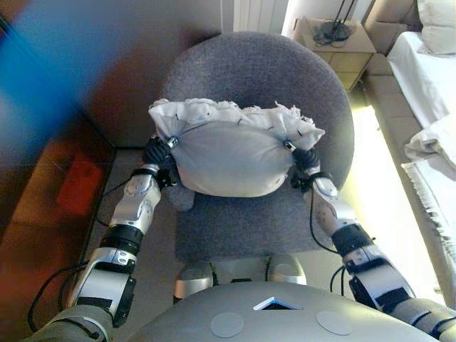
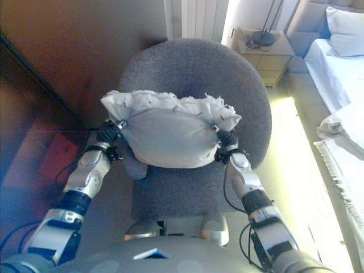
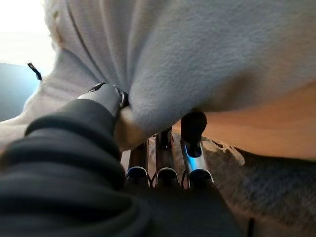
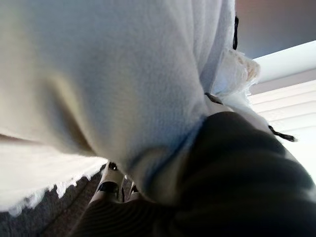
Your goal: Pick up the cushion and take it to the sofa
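The cushion (image 1: pixel 231 153) — pale grey, with a frayed white fringe along its upper edge — is held between both hands above the seat of the grey armchair (image 1: pixel 256 78).

Left hand (image 1: pixel 158 153): positioned at one end of the cushion. In the left wrist view the thumb (image 3: pixel 106 96) presses into the fabric from one side, and the fingers (image 3: pixel 193 128) curl up beneath the cushion from the other side. The cloth bunches between thumb and fingers, so the left hand is closed round the cushion end.

Right hand (image 1: pixel 303 158): positioned at the opposite end of the cushion. In the right wrist view the cushion fabric folds down over the dark ribbed cover, and only the bases of the fingers (image 4: pixel 111 185) show under the cloth. The fingers are closed on the cushion end.

The cushion's lower face hangs clear of the armchair seat between the two hands. Beyond the fingers, past the armchair back, stands a small bedside cabinet (image 1: pixel 335 46); a white bed (image 1: pixel 434 85) lies on the right-hand side.
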Controlling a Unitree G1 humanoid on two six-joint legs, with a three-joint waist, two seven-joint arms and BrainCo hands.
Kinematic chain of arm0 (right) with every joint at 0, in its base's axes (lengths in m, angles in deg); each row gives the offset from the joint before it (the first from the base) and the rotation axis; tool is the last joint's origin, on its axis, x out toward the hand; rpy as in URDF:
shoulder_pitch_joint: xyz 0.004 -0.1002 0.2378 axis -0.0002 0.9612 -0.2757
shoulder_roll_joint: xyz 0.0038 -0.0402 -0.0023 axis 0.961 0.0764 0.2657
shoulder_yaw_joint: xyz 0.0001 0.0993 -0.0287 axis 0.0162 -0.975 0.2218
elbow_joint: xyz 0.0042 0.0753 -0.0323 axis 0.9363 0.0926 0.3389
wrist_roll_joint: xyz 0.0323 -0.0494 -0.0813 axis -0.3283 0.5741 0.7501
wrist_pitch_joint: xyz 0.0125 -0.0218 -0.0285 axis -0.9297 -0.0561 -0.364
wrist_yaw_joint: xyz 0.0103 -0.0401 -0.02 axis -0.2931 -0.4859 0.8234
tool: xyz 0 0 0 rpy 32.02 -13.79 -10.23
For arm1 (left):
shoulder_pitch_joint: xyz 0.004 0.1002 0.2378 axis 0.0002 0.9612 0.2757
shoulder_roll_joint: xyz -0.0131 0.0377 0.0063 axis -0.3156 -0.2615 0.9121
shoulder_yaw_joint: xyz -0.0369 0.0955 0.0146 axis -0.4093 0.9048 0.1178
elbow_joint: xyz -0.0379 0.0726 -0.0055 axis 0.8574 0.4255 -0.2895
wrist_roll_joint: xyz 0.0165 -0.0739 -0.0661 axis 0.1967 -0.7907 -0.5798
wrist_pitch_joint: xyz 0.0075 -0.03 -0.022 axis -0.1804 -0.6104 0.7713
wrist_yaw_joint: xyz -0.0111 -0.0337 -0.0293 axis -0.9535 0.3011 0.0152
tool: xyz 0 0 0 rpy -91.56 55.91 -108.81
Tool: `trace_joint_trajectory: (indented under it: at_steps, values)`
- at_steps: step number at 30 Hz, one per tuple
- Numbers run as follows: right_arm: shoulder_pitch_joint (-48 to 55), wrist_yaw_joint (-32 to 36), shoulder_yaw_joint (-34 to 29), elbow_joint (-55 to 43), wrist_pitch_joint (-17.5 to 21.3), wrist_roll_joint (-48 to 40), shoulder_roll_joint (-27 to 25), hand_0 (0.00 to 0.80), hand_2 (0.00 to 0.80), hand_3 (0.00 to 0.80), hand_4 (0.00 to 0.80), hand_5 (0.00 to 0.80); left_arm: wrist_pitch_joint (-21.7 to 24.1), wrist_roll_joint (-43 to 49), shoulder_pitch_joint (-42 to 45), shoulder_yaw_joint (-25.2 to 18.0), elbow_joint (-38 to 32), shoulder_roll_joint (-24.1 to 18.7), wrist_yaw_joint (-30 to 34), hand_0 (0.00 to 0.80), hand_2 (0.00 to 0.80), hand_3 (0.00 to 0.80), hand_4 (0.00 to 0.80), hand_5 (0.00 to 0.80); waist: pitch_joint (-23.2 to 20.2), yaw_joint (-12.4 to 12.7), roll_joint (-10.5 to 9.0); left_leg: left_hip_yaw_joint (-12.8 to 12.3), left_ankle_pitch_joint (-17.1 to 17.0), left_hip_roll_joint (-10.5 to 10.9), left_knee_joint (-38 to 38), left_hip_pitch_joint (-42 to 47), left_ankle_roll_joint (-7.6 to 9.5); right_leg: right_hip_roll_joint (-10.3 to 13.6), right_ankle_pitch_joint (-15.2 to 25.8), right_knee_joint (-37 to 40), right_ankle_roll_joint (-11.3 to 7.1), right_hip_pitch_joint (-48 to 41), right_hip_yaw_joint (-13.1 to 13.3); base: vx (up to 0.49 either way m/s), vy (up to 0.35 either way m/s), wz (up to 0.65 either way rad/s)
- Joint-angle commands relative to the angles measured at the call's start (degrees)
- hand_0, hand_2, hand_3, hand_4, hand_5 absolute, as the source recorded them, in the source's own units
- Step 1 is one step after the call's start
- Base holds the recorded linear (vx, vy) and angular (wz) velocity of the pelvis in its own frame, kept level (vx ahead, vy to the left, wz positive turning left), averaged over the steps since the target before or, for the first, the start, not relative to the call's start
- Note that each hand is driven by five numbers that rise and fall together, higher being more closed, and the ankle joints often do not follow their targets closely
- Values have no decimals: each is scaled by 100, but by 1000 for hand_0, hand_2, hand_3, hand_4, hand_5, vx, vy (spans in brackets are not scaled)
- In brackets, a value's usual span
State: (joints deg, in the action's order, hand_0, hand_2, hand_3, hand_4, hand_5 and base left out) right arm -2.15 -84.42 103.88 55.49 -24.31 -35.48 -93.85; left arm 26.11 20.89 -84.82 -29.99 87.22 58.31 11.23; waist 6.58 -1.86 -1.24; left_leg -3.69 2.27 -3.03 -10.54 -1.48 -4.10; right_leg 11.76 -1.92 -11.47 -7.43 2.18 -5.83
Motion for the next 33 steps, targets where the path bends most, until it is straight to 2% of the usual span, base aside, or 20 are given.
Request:
trace_joint_trajectory:
  at_steps: [1, 2, 5, 8, 12, 17, 25, 28, 33]
  values:
    - [-971, -120, -117, -333, 230, -402, 60, 800, 800, 800, 800, 800, 360, -98, -703, 90, -73, -62, 51, 800, 800, 800, 800, 800, 4, 185, -146, -241, 883, -525, -1886, -750, -113, 236, -72, -859, -109, 497, 115, -54, -106, 22]
    - [-1212, -208, -106, -308, 109, -588, 35, 800, 800, 800, 800, 800, 369, -266, -870, 111, 45, -89, 29, 800, 800, 800, 800, 800, 85, 183, -138, -189, 1085, -635, -2301, -967, -85, 252, -251, -1376, -37, 743, 120, -46, -58, 25]
    - [-1420, -261, -71, -47, 60, -661, 85, 800, 800, 800, 800, 800, 332, -388, -1176, 198, 413, -8, 1, 800, 800, 800, 800, 800, 114, 144, -120, -98, 1414, -802, -2944, -1200, -46, 291, -557, -2038, 87, 985, 180, 97, -1, 14]
    - [-1244, -363, -10, -124, -51, -541, 95, 800, 800, 800, 800, 800, 294, -490, -1167, 296, 556, 127, -46, 800, 800, 800, 800, 800, 12, 99, -117, -24, 1475, -831, -2961, -1075, -46, 336, -688, -2201, 78, 939, 215, 219, 37, -1]
    - [-811, -358, -111, -374, -267, -153, 17, 800, 800, 800, 800, 800, 80, -778, -829, 219, 274, 271, 152, 800, 800, 800, 800, 800, -98, 91, -141, -16, 1380, -779, -2643, -738, -103, 334, -657, -1971, 2, 638, 161, 218, 12, 9]
    - [-527, -321, -314, -733, -786, 160, -186, 800, 800, 800, 800, 800, -325, -1143, -477, -36, -236, 302, 255, 800, 800, 800, 800, 800, -201, 116, -176, -47, 1221, -663, -2191, -357, -147, 286, -545, -1534, -69, 248, 127, 201, 23, -14]
    - [-937, -334, -178, -266, -1403, 141, -283, 800, 800, 800, 800, 800, -723, -898, -739, 38, -80, 212, -181, 800, 800, 800, 800, 800, -256, 247, -303, -74, 926, -481, -1605, -70, -142, 201, -261, -871, -187, -49, 111, 162, 33, 8]
    - [-1203, -497, -36, 86, -1352, -132, -206, 800, 800, 800, 800, 800, -842, -676, -1115, 214, 166, 117, -345, 800, 800, 800, 800, 800, -167, 325, -472, -60, 893, -515, -1697, -207, -147, 162, -126, -797, -224, -7, 109, 71, -120, 4]
    - [-1777, -600, 146, 761, -805, -675, 119, 800, 800, 800, 800, 800, -899, -582, -1882, 554, 689, -164, -348, 800, 800, 800, 800, 800, 126, 492, -783, 96, 863, -681, -2018, -768, -210, 11, 97, -738, -273, 242, 121, -46, -214, 20]
